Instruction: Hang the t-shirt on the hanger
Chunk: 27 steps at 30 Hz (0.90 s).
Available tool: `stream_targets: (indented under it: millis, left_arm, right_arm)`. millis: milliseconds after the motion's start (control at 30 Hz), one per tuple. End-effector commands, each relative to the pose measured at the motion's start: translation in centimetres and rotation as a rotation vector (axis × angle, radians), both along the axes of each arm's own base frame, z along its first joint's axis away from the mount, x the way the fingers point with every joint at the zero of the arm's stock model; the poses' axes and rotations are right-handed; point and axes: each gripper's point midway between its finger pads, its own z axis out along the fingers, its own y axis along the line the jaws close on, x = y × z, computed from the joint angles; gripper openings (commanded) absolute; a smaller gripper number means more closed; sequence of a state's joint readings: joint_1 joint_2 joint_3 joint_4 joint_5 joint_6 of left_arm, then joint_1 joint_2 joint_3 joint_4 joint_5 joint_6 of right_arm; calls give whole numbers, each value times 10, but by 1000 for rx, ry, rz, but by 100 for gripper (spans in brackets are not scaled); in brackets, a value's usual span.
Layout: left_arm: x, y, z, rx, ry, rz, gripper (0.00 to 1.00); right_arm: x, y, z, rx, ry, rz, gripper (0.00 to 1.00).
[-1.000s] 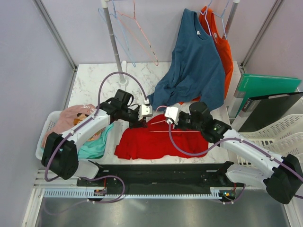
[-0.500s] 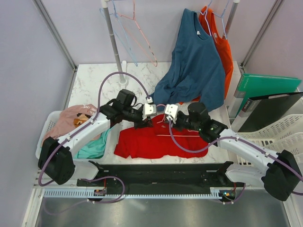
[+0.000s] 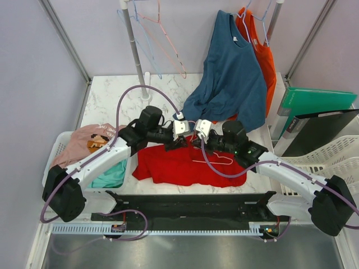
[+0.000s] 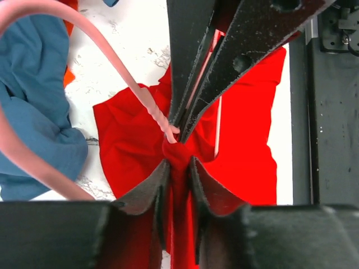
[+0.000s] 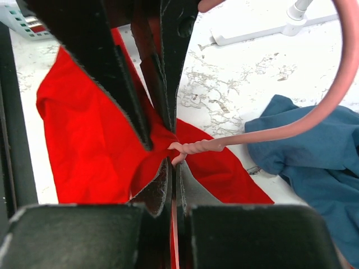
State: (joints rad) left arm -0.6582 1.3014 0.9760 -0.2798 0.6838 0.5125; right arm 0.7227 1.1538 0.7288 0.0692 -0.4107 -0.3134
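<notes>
The bright red t-shirt (image 3: 179, 171) lies bunched on the marble table, its top edge lifted between my two grippers. My left gripper (image 3: 180, 140) is shut on a fold of the red cloth (image 4: 247, 129) and meets my right gripper (image 3: 195, 139) tip to tip. My right gripper (image 5: 174, 165) is shut on the thin pink wire hanger (image 5: 197, 147) just below its twisted neck. The hook curves up to the left. Part of the hanger wire (image 3: 216, 161) shows on the shirt; the rest is hidden under the cloth. The hanger neck also shows in the left wrist view (image 4: 154, 109).
A dark blue shirt (image 3: 230, 78) and an orange-red shirt (image 3: 261, 50) hang at the back right, with the blue hem on the table. Spare wire hangers (image 3: 162, 45) hang by the white pole (image 3: 134, 50). A white basket (image 3: 59, 148) of clothes stands at the left. A green folder (image 3: 314, 103) and a white crate (image 3: 336, 157) are at the right.
Both grippers have moved towards each other and slightly away from the bases. The shirt's top edge has been pulled up and bunched between them, and the hanger wire has shifted on the cloth.
</notes>
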Motion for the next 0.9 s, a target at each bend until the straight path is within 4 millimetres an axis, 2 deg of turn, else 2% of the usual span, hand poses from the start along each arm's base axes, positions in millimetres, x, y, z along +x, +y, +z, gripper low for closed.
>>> stream_targets:
  millis: [0, 100, 133, 167, 200, 233, 267, 333, 367, 400, 433, 500, 533, 600, 667, 867]
  left_arm:
    - [-10, -8, 11, -53, -6, -13, 20]
    - [-17, -2, 6, -31, -1, -21, 3]
    - [-18, -1, 5, -24, 2, -23, 2]
    - [-20, 1, 4, -19, 3, -26, 2]
    - [-24, 4, 0, -4, 7, -32, 2]
    - [-26, 7, 4, -9, -15, -38, 2]
    - [-28, 9, 3, -6, -29, -44, 2]
    - [-30, 15, 2, 1, -75, -53, 2]
    - [-30, 16, 3, -1, -90, -56, 2]
    - [-31, 17, 2, 0, -102, -63, 2]
    - [-33, 18, 3, -4, -106, -70, 2]
    - [-39, 18, 8, -24, -133, -107, 2]
    - [-41, 18, 9, -28, -141, -115, 2]
    - [-41, 18, 12, -37, -158, -120, 2]
    - [-41, 17, 15, -43, -171, -126, 2]
    - [-44, 16, 24, -68, -206, -153, 2]
  right_arm:
    - [5, 11, 42, 115, -69, 9, 0]
    - [2, 8, 46, 116, -72, 5, 0]
    - [0, 5, 42, 93, -59, 4, 2]
    - [3, 2, 48, 87, -66, -16, 15]
    - [2, -1, 49, 78, -59, -25, 23]
    - [-1, -8, 40, 40, -22, -34, 33]
    - [-4, -12, 46, 45, -19, -42, 51]
    - [-8, -27, 43, 23, 33, -77, 66]
    - [-11, -34, 52, 42, 37, -96, 76]
    - [-12, -40, 52, 40, 52, -117, 79]
    - [-14, -51, 49, 21, 83, -143, 82]
    - [-17, -63, 56, 30, 96, -178, 88]
    - [-17, -72, 51, 17, 128, -210, 90]
    - [-17, -80, 49, 8, 162, -229, 93]
    - [-19, -87, 31, -42, 235, -233, 98]
    - [-28, -93, -28, -261, 429, -152, 94]
